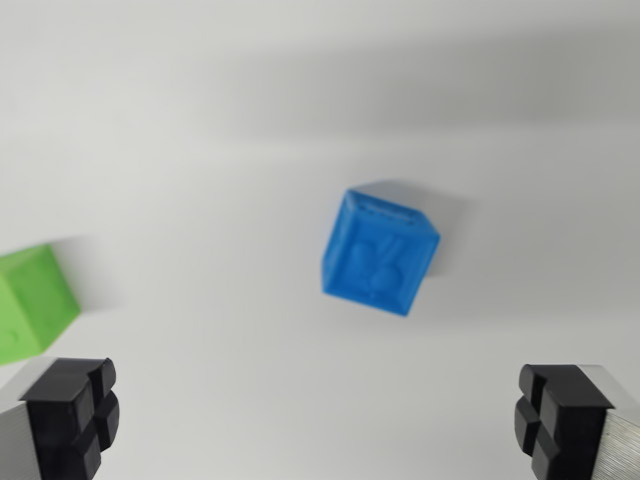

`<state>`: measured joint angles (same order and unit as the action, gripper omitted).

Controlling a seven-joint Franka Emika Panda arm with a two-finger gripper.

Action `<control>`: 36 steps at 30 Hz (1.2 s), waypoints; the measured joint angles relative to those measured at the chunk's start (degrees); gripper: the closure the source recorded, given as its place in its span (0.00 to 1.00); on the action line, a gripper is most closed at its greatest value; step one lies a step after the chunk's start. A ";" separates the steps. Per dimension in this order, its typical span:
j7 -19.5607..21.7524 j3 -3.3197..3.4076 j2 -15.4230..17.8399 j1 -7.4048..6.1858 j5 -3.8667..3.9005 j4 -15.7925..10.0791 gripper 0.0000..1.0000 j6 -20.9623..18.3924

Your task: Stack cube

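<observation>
I see a white table (200, 120) with my tool (315, 420) spread wide above it, holding and touching nothing. Two cubes: one blue cube (378, 252) mid-table, one green cube (32, 300) apart at the wrist view's left.

Two cubes are seen resting on a bench (200, 120), well apart from each other. One cube (379, 252) is placed near the middle of the wrist view, turned at an angle. The second cube (32, 302) is cut off by the wrist view's left edge, slightly nearer. The end effector (315, 420) is held nearest, one finger (72, 412) at each lower corner, neither cube between them.
</observation>
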<state>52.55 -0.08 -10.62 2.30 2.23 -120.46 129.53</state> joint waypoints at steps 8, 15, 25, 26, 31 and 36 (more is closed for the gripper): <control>1.50 0.53 -1.10 0.26 -0.49 -2.89 0.00 4.27; 2.90 0.94 -2.52 0.65 -0.93 -5.37 0.00 8.41; 4.80 1.63 -5.33 1.10 -1.97 -8.57 0.00 14.77; 4.98 1.70 -5.70 1.16 -2.12 -8.88 0.00 15.47; 5.73 1.99 -7.39 1.45 -2.82 -10.11 0.00 18.57; 6.24 2.18 -9.59 1.81 -3.47 -11.06 0.00 21.85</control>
<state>58.79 2.10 -20.22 4.11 -1.24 -131.52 151.38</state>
